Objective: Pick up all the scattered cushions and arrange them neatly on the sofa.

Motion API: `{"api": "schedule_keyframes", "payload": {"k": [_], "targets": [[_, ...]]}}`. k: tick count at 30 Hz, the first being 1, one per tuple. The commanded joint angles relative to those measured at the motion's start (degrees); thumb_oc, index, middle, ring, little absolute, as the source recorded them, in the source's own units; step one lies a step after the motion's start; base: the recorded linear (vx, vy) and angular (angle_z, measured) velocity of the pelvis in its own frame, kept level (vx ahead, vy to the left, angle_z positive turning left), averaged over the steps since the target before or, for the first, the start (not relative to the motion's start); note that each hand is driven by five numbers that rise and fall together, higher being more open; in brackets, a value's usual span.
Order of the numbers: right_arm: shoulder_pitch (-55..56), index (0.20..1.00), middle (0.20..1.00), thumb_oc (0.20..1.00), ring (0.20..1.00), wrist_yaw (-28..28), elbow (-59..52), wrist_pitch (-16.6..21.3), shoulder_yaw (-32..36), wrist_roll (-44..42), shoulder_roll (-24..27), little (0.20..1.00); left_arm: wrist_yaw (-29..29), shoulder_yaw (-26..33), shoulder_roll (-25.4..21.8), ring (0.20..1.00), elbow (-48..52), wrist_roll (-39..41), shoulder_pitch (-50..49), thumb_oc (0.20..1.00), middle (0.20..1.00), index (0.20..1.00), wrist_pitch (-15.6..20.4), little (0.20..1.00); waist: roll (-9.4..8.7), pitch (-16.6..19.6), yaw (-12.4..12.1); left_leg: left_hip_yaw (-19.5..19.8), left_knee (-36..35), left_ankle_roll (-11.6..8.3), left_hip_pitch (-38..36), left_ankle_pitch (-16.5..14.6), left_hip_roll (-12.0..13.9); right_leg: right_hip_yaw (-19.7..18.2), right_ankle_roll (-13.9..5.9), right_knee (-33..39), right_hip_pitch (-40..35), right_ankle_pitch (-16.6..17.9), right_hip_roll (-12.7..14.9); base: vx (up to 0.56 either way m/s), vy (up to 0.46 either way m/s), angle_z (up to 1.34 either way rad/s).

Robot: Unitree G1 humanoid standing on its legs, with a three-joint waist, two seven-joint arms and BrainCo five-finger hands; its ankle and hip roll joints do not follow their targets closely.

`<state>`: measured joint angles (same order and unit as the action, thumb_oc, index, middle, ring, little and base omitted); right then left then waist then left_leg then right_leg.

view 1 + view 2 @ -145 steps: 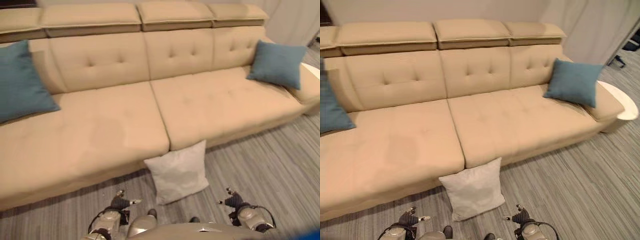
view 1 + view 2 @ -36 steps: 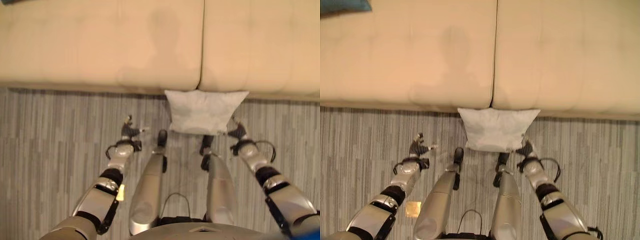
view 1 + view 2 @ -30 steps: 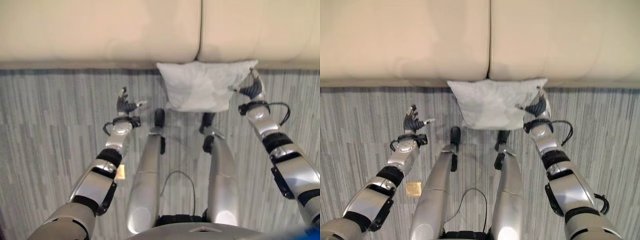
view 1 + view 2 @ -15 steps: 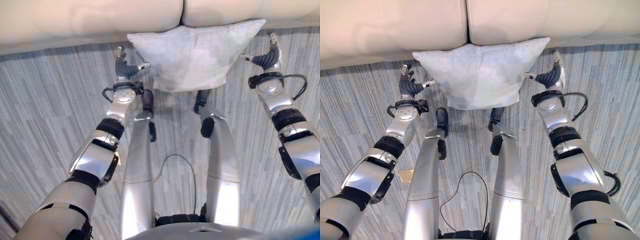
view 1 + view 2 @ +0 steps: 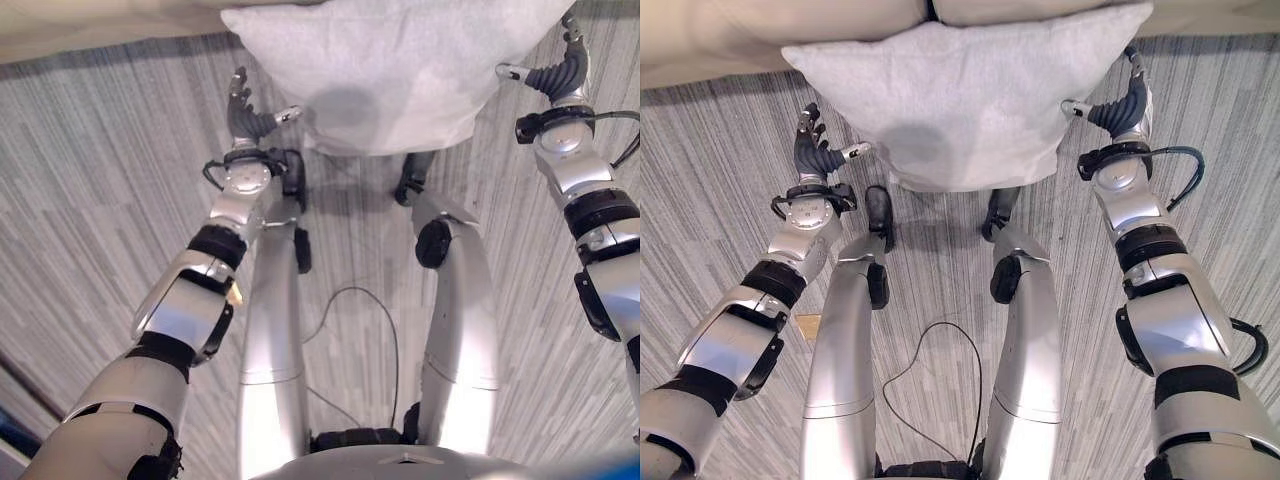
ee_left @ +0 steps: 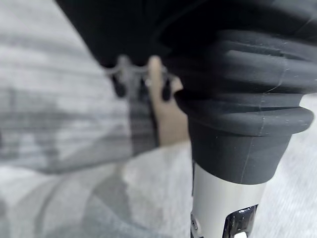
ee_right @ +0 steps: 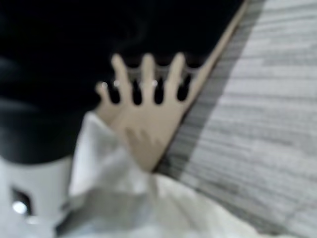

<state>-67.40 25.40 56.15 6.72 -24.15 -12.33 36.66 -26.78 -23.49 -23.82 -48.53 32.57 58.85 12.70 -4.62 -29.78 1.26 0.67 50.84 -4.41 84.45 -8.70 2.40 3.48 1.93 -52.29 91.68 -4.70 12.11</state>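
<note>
Both hands (image 5: pixel 812 155) (image 5: pixel 1118 112) flank white cushion (image 5: pixel 960 95).

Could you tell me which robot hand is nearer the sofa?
The right robot hand, beside the white cushion's far corner; the left robot hand lies farther back.

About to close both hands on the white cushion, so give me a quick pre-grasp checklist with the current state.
1. White cushion between the two hands: ok, it leans against the sofa front on the floor.
2. Left hand open: ok, fingers straight, thumb pointing at the cushion's edge.
3. Right hand open: ok, fingers straight beside the cushion's other edge.
4. Left hand touching the cushion: cannot tell.
5. Right hand touching the cushion: cannot tell, it looks very close.
6. Nothing lying on the cushion: ok.
</note>
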Motion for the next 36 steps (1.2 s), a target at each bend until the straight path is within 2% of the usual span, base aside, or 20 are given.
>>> {"api": "schedule_keyframes", "payload": {"k": [1,11,18,19,20,21,22,23,24,28,36], "targets": [[0.8,1.0,1.0,1.0,1.0,0.2,0.6,2.2,-4.0,-2.4,0.5,1.0,-1.8,1.3,-0.9,1.0,0.8,-0.2,-0.6,1.0,1.0,1.0,2.2,1.0,2.58,2.1,1.5,7.6,-2.9,-2.26,-0.6,3.2,-0.3,-2.7,-9.12,-2.4,-1.8,-3.5,0.6,0.02,-0.054,-0.01],[-6.3,1.0,1.0,1.0,1.0,-0.7,2.4,2.2,-8.8,-4.5,-4.9,1.0,-3.5,-2.4,0.9,1.0,-0.1,-0.5,7.9,1.0,1.0,1.0,2.5,1.0,3.65,0.1,0.7,9.3,-0.6,-2.37,0.3,3.4,-0.3,-1.5,-9.4,-3.7,-1.7,-3.7,0.1,0.0,-0.004,0.0],[-11.6,1.0,1.0,1.0,1.0,0.0,0.3,2.0,-12.1,-4.9,-18.5,1.0,-5.6,-2.1,5.7,1.0,1.2,3.4,11.2,1.0,1.0,1.0,4.7,1.0,5.09,0.0,-0.4,10.2,1.3,-2.28,0.8,3.5,-1.0,-1.1,-9.36,-4.5,-1.7,-4.1,0.0,0.0,0.009,-0.02],[-11.6,1.0,1.0,1.0,1.0,0.0,0.3,2.0,-12.1,-4.8,-18.5,1.0,-5.6,-2.1,5.6,1.0,1.2,3.4,11.1,1.0,1.0,1.0,4.7,1.0,5.11,0.0,-0.4,10.2,1.4,-2.29,0.9,3.4,-1.0,-1.1,-9.35,-4.5,-1.7,-4.1,0.0,0.01,0.043,0.02],[-11.4,1.0,1.0,1.0,1.0,0.2,-0.4,2.2,-11.4,-5.9,-20.6,1.0,-6.2,-0.9,6.8,1.0,2.4,5.5,11.2,1.0,1.0,1.0,5.8,1.0,5.18,0.0,-0.6,10.3,1.3,-2.28,0.8,3.5,-1.0,-1.1,-9.45,-4.5,-1.7,-4.1,-0.1,0.0,0.0,0.0],[-11.5,0.925,0.925,0.925,0.925,0.0,-1.2,2.1,-11.6,-6.0,-21.5,0.925,-6.1,-0.4,7.4,1.0,3.3,7.1,11.2,1.0,1.0,1.0,6.6,1.0,5.2,0.0,-0.6,10.4,1.4,-2.31,0.8,3.5,-1.0,-1.0,-9.45,-4.6,-1.7,-4.2,0.0,0.01,0.036,0.0],[-11.6,0.561,0.561,0.561,0.561,0.0,-1.9,2.3,-11.5,-6.6,-22.6,0.561,-6.1,0.1,7.8,1.0,4.4,8.3,11.3,1.0,1.0,1.0,7.3,1.0,5.28,0.0,-0.7,10.5,1.7,-2.33,0.9,3.4,-1.1,-1.0,-9.43,-4.9,-1.7,-4.3,0.0,0.0,0.0,0.0],[-11.7,0.31,0.31,0.31,0.31,-0.2,-2.6,2.4,-11.7,-6.7,-23.3,0.31,-5.9,0.4,7.8,0.934,5.1,8.9,11.1,0.934,0.934,0.934,7.6,0.934,5.29,0.0,-0.7,10.6,2.1,-2.35,1.0,3.4,-1.2,-0.9,-9.37,-5.1,-1.7,-4.4,-0.1,0.0,0.0,0.0],[-11.4,0.2,0.2,0.2,0.2,-0.2,-3.6,2.7,-11.6,-7.1,-23.5,0.2,-6.0,0.6,7.4,0.216,6.1,9.0,10.9,0.216,0.216,0.216,7.9,0.216,5.21,0.0,-0.8,10.5,2.4,-2.41,1.1,3.3,-1.4,-0.9,-9.35,-5.2,-1.7,-4.4,-0.2,0.0,0.0,0.0],[-11.1,0.2,0.2,0.2,0.2,-0.6,-8.9,3.6,-10.6,-6.7,-22.3,0.2,-6.5,2.6,5.2,0.2,12.0,10.1,9.2,0.2,0.2,0.2,10.1,0.2,5.03,0.1,-0.9,10.9,3.2,-2.64,1.2,3.3,-1.5,-0.9,-9.47,-6.1,-1.7,-4.5,-0.3,0.0,0.0,0.0],[-10.4,0.2,0.2,0.2,0.2,-0.6,-13.5,4.4,-8.7,-6.2,-18.6,0.2,-6.7,4.4,1.9,0.2,16.0,9.4,6.6,0.2,0.2,0.2,11.0,0.2,4.63,1.0,-0.8,10.5,2.5,-2.76,0.7,3.4,-1.5,-0.9,-9.58,-6.1,-1.7,-4.2,-0.5,0.01,0.007,-0.02]]}}
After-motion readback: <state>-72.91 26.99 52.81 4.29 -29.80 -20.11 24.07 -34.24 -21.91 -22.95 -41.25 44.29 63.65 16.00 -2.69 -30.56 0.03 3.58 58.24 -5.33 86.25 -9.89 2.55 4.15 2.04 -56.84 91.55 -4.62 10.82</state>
